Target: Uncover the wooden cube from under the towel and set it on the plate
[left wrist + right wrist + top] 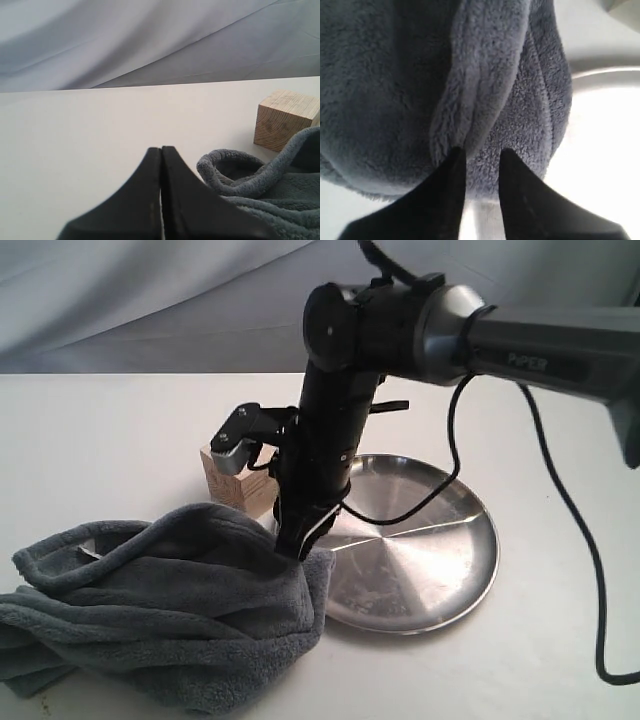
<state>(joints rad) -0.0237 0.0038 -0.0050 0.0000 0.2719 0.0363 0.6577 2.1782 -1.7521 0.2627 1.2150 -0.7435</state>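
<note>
The wooden cube [226, 481] stands uncovered on the table, just behind the towel [170, 610] and left of the plate [440, 570]; its right side is hidden by my right arm. The dark grey towel lies bunched at the front left, its right edge touching the plate's rim. My right gripper [298, 552] points down at that edge, jaws open, with plush towel [485, 75] just past the fingertips [456, 155] and nothing clamped between them. My left gripper [161, 148] is shut and empty, well above the table, with the cube [285, 120] and a towel fold [260, 175] off to one side.
A black cable [575, 540] loops from the right arm down over the table to the right of the plate. A pale draped cloth [150, 300] forms the backdrop behind the white table [100, 440].
</note>
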